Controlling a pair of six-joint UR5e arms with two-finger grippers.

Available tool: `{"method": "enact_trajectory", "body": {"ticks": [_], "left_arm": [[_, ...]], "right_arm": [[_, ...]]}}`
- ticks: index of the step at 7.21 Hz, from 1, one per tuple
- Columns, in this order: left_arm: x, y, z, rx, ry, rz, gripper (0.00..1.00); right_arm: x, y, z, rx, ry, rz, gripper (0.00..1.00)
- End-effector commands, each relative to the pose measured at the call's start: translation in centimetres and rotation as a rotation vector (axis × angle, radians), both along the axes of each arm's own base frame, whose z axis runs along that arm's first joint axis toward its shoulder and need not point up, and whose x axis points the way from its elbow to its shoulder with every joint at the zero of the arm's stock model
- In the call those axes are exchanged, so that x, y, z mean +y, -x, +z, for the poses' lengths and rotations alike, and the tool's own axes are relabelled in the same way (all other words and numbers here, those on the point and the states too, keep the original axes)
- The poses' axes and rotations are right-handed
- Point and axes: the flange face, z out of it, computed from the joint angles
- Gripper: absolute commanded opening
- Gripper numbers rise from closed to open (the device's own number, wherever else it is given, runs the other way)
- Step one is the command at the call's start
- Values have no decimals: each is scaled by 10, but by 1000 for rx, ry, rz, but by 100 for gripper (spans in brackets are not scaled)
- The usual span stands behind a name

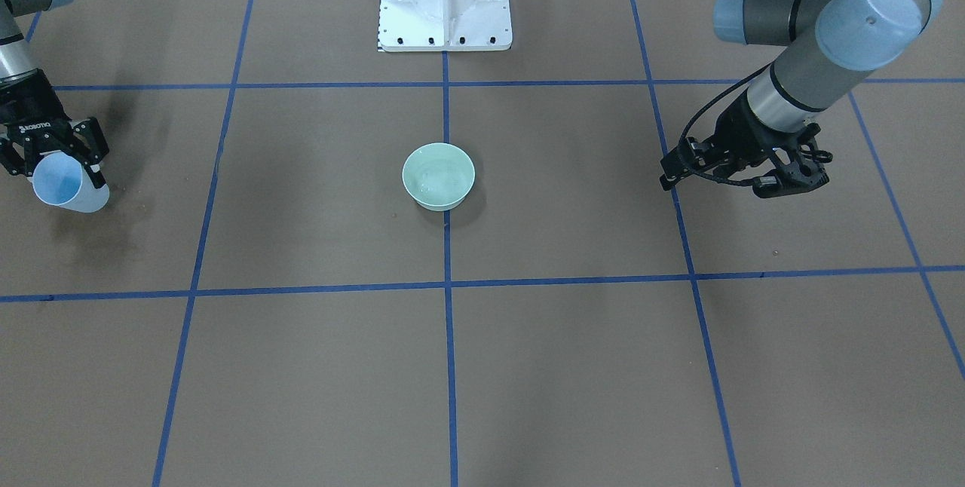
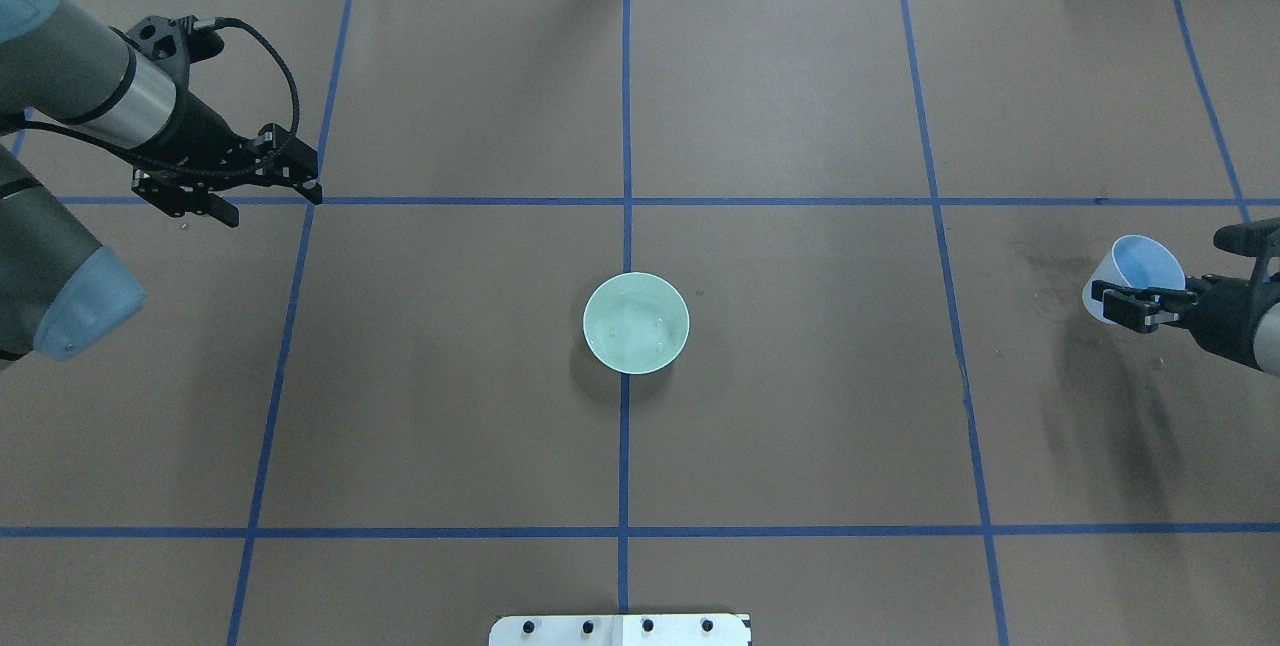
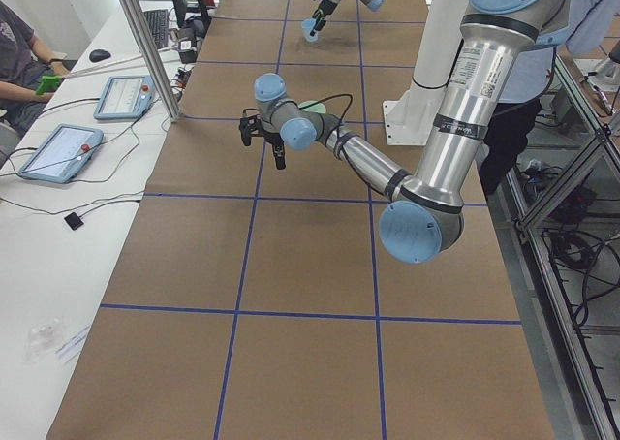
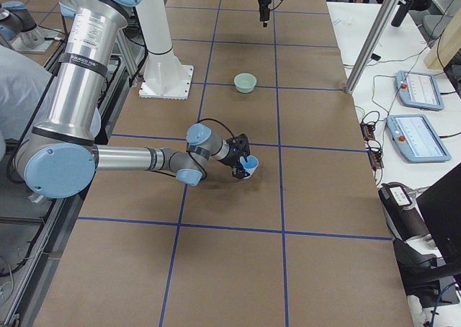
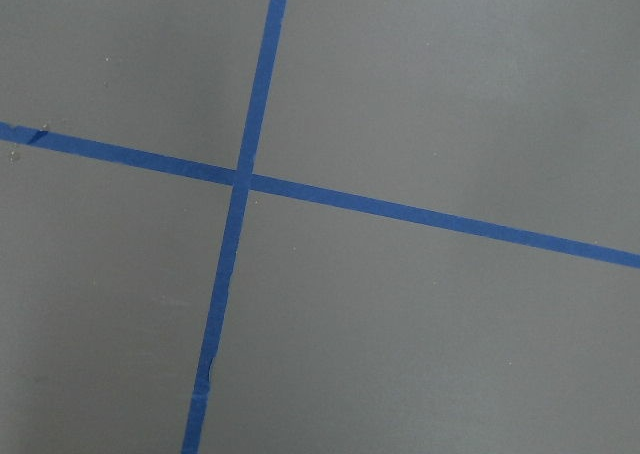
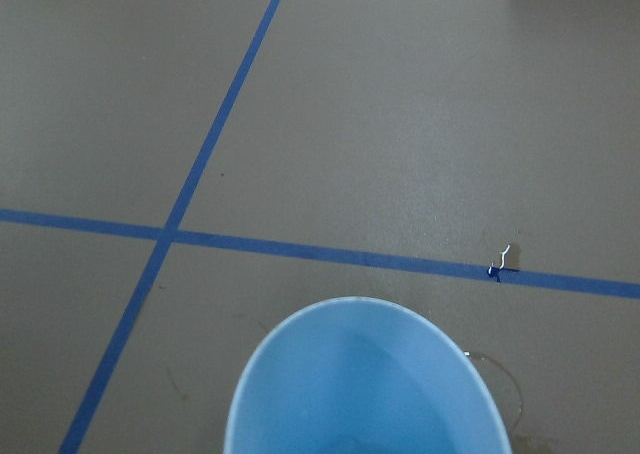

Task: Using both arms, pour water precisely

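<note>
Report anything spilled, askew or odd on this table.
Dark, wet-looking blotches mark the brown table cover beside the blue cup, held tilted in the right gripper; the right wrist view shows a faint damp ring by the cup. Likely a spill. The green bowl sits upright; nothing else stands out.

Bright even overhead light, soft shadows (darkest beside the bowl [image 1: 438,176]), crisp focus

Clear water [image 2: 640,328] glints faintly in the upright pale green bowl [image 2: 588,311] midway between both arms, the left arm [image 2: 90,96] with its left gripper [image 2: 272,208] spread and empty, the right arm [image 2: 1255,331] with its right gripper [image 2: 1125,306] clamping a pale blue cup [image 2: 1145,261] (mouth upward).
</note>
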Motion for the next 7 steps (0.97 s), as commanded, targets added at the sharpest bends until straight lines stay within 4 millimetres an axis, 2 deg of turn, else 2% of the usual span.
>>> {"method": "enact_trajectory", "body": {"ticks": [1, 3, 7], "left_arm": [[0, 0, -1, 1, -1, 0, 100], [1, 0, -1, 1, -3, 1, 100], [1, 0, -1, 1, -3, 1, 100]], "right_arm": [[0, 0, 12, 24, 4, 15, 78], [1, 0, 19, 34, 11, 15, 91], [2, -1, 19, 20, 3, 10, 99]]}}
